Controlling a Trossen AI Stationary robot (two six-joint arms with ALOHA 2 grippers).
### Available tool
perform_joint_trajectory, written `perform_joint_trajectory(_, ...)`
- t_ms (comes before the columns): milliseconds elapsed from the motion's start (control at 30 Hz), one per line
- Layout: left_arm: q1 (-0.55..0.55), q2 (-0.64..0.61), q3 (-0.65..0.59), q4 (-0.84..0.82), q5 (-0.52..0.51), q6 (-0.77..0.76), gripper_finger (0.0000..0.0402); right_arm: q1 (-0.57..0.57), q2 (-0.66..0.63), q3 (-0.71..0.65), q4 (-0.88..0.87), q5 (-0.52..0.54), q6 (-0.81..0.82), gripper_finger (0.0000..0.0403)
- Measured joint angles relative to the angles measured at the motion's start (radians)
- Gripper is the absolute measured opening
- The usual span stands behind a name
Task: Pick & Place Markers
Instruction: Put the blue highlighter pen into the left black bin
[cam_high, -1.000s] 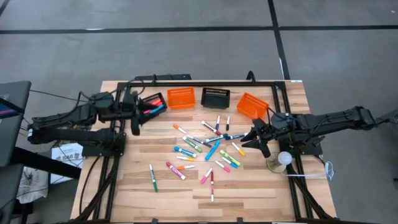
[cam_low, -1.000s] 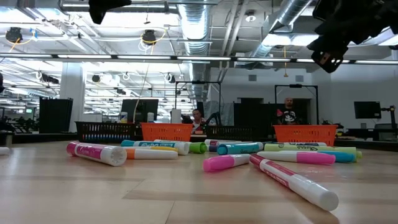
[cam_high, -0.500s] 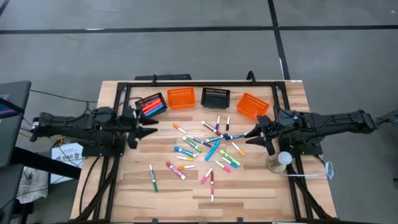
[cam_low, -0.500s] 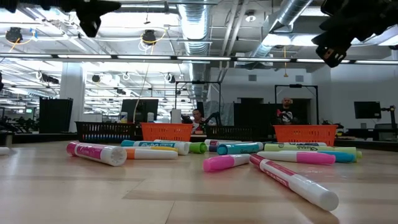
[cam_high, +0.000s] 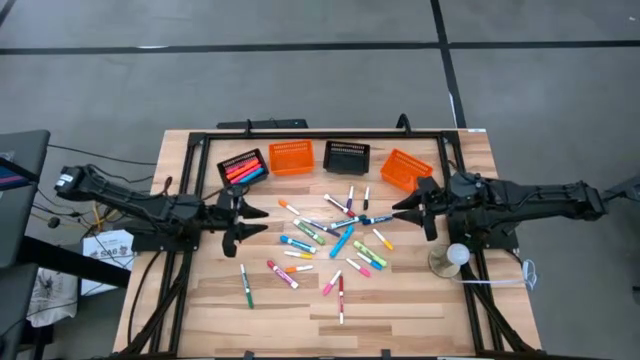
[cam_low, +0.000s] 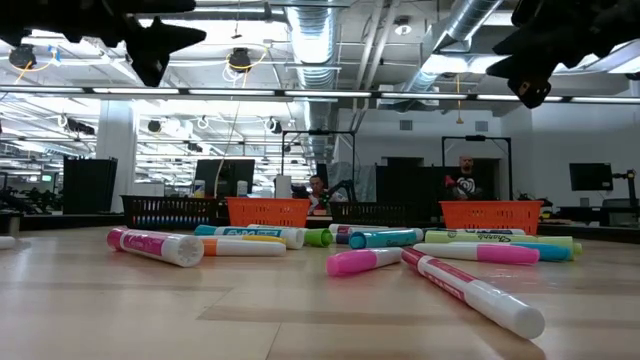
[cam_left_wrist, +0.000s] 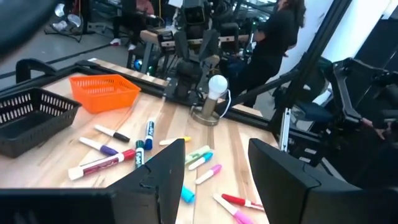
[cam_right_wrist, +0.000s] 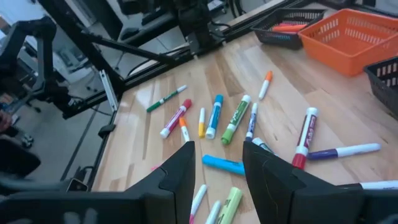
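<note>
both claws empty, fingers spread: left claw beside pile, right claw at far edge. scattered thin felt-tip markers mid wooden surface. judgement: single out edge marker, descend square across barrel.

Counter: pale wood planks, smooth with a satin sheen. Scattered short felt-tip markers: glossy plastic barrels. Orange slotted baskets and black slotted basket: moulded plastic. Black frame rail: matt metal.
</note>
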Motion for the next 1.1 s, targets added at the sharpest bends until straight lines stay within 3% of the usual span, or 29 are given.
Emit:
perform_joint_trajectory(900, -0.005, 0.004, 0.001, 0.011, -0.016, 0.007, 0.0176, -0.075, -0.035, 0.0, 0.047, 0.034, 0.022, 0.0123)
perform_joint_trajectory(1100, -0.005, 0.004, 0.002, 0.015, -0.016, 0.018, 0.0176, -0.04, 0.023, 0.001, 0.108, -0.047, -0.007, 0.0123)
